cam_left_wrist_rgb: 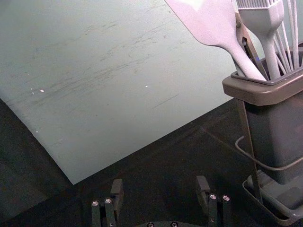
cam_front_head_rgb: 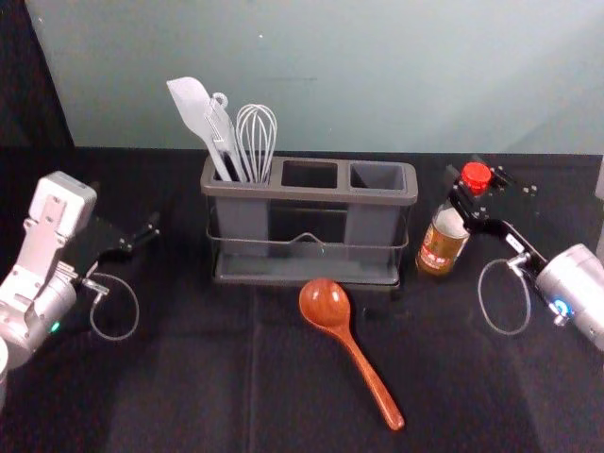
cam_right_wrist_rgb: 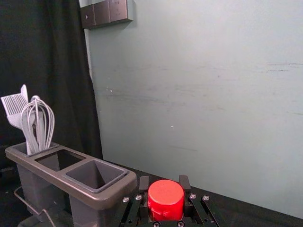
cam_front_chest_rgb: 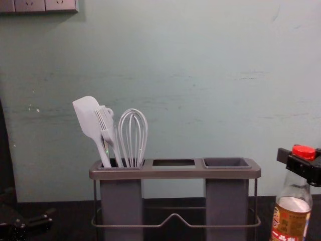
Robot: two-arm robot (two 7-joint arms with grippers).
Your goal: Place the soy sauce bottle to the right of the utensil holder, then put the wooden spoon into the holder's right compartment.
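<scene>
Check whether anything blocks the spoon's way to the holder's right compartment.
Nothing loose visible between spoon and compartment. Only the holder's front wire and rim need clearing, likely from above. The bottle, in the right hand, is off to the right.

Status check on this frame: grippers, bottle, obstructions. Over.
Right gripper closed on soy sauce bottle, right of utensil holder. Left gripper open, empty. Wooden spoon lying in front; nothing in right compartment.
</scene>
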